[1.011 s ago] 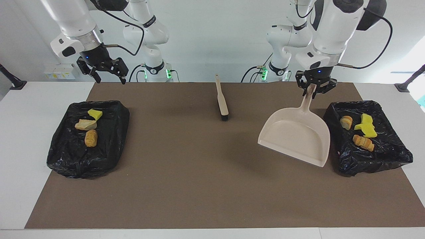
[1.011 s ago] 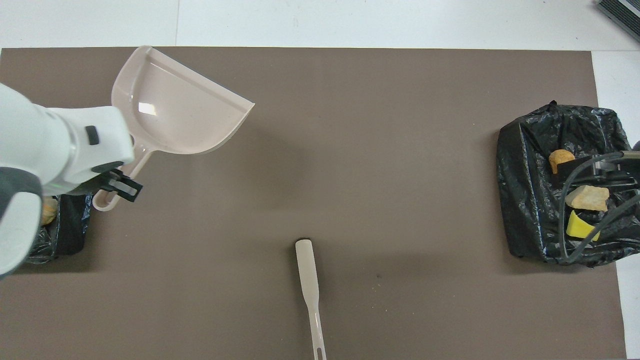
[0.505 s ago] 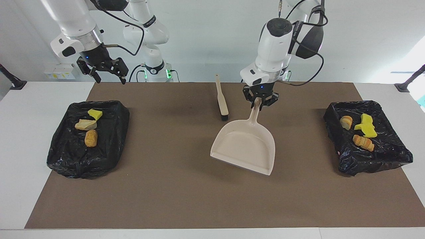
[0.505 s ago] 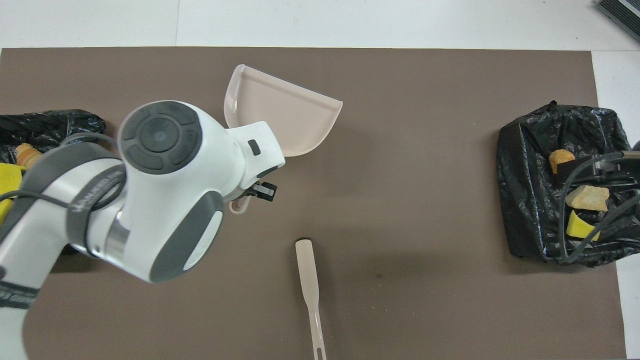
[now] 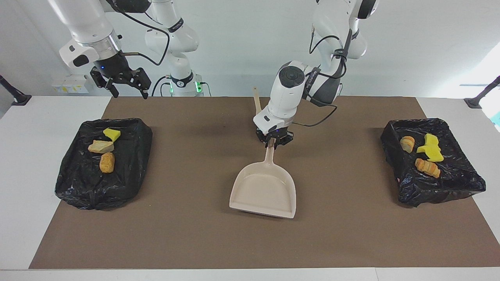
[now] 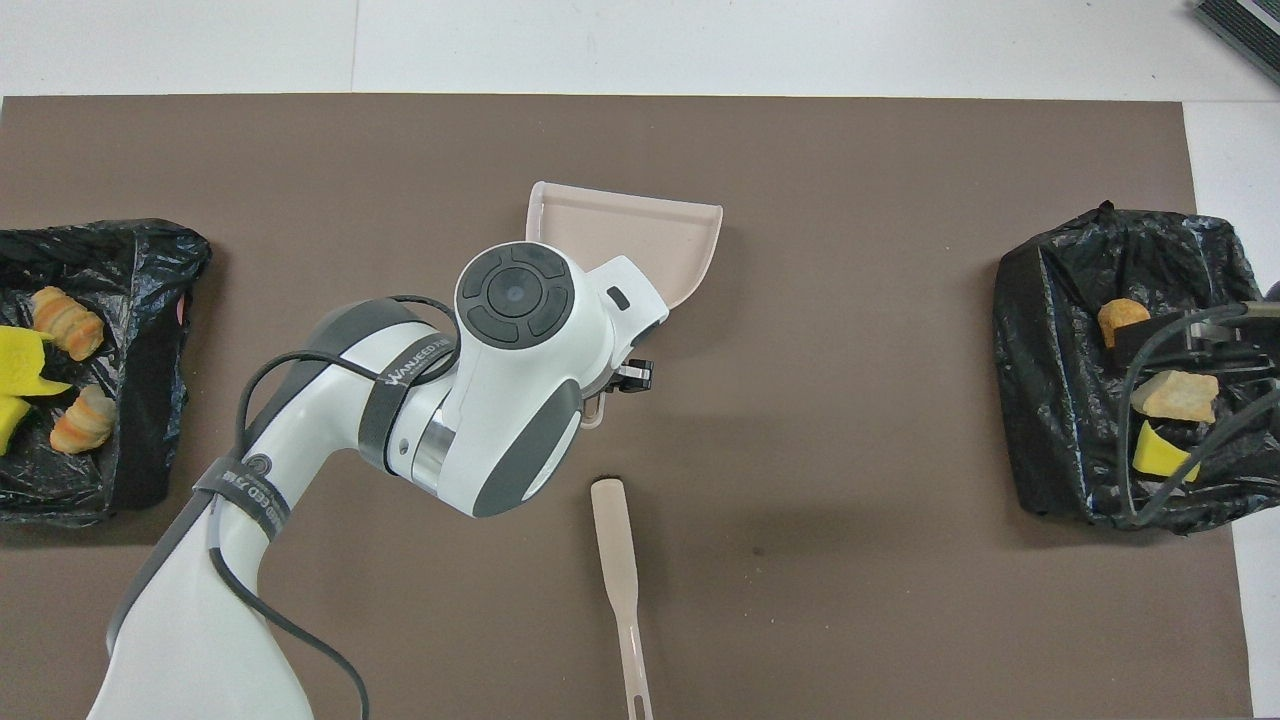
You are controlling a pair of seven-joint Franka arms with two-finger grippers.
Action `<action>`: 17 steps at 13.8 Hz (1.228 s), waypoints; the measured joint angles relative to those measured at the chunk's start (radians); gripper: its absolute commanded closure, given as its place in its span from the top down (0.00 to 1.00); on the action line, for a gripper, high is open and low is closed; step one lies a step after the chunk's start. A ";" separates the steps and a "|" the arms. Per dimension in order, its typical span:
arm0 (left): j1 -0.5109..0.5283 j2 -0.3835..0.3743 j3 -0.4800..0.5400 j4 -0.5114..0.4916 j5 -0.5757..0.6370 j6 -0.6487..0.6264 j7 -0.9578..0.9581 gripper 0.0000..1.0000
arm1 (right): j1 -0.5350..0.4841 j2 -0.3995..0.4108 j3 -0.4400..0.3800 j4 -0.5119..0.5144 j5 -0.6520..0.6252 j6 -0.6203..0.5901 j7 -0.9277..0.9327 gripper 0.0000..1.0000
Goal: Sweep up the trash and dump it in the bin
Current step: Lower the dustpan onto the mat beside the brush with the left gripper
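Note:
My left gripper point(image 5: 274, 145) is shut on the handle of the beige dustpan point(image 5: 264, 192), whose empty pan slopes down to the middle of the mat, mouth away from the robots point(image 6: 640, 232). Trash lies in two black-lined bins. The bin point(image 5: 90, 195) at the right arm's end holds a yellow chunk point(image 5: 112, 134), a tan chunk point(image 5: 100, 147) and an orange chunk point(image 5: 107, 162). The bin point(image 5: 449, 191) at the left arm's end holds orange pieces point(image 5: 427, 167) and a yellow piece point(image 5: 430, 148). My right gripper point(image 5: 129, 93) hangs open and waits over the robots' edge of its bin.
The beige brush point(image 6: 615, 560) with black bristles lies on the brown mat point(image 5: 195, 234) between the dustpan and the robots; my left arm partly hides it in the facing view. White table point(image 5: 23, 175) borders the mat.
My left arm has carried the dustpan from beside the bin at its own end to the middle of the mat and lowered it. The right arm has not moved.

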 measured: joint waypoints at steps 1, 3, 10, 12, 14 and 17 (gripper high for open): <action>-0.001 0.005 0.000 0.000 0.000 0.010 -0.023 0.00 | 0.000 0.000 0.000 0.000 0.000 0.000 0.000 1.00; -0.006 0.024 0.000 -0.001 -0.001 0.022 -0.041 0.00 | 0.000 0.000 0.000 0.000 0.000 0.000 0.000 1.00; -0.032 0.075 0.001 0.005 -0.003 0.054 -0.148 0.11 | 0.000 0.000 0.000 0.000 0.000 0.000 0.000 1.00; -0.032 0.075 0.001 0.005 -0.003 0.055 -0.157 0.53 | 0.000 0.000 0.000 0.000 0.000 0.000 0.000 1.00; -0.032 0.076 0.001 0.005 -0.003 0.072 -0.180 1.00 | 0.000 0.000 0.000 0.000 0.000 0.000 0.000 1.00; -0.032 0.075 0.002 0.006 -0.003 0.086 -0.197 1.00 | 0.000 0.000 0.000 0.000 0.000 0.000 0.000 1.00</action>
